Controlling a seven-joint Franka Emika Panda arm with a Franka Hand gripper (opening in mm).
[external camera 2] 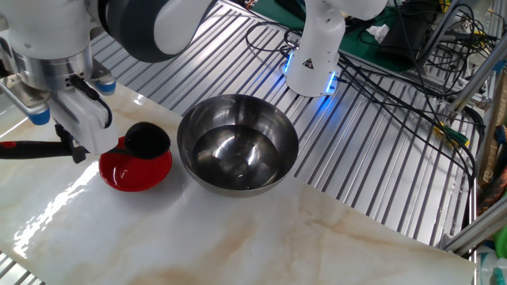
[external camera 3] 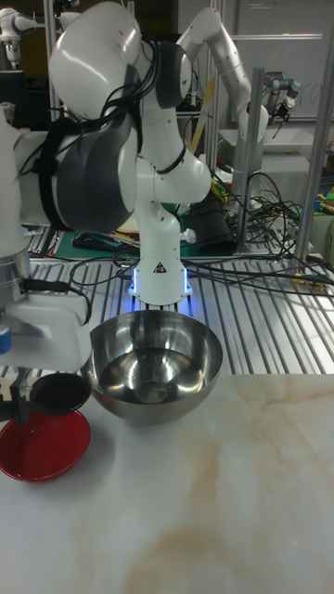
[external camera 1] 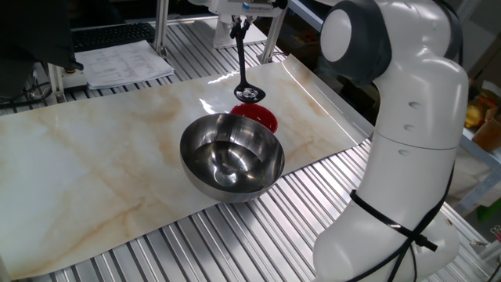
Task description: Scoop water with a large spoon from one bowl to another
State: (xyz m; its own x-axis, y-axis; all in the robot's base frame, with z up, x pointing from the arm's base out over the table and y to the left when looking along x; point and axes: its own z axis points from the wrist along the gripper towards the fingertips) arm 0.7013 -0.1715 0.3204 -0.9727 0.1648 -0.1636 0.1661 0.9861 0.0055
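A large steel bowl (external camera 1: 232,155) (external camera 2: 236,142) (external camera 3: 153,362) stands on the marble sheet with clear water (external camera 2: 234,156) shining at its bottom. Just beside it sits the small red bowl (external camera 1: 258,118) (external camera 2: 135,167) (external camera 3: 42,445). My gripper (external camera 1: 239,17) (external camera 2: 70,142) is shut on the handle of the black ladle. The ladle's scoop (external camera 1: 249,94) (external camera 2: 147,140) (external camera 3: 58,392) hangs just above the red bowl, level, with a glint of liquid in it. Its long handle (external camera 2: 32,148) has a red grip end.
Papers (external camera 1: 124,61) and a keyboard (external camera 1: 109,34) lie at the back beyond the marble sheet (external camera 1: 94,164). My own white robot base (external camera 2: 315,47) (external camera 3: 160,251) with blue light stands behind the steel bowl, with black cables (external camera 2: 396,71) over the ribbed table.
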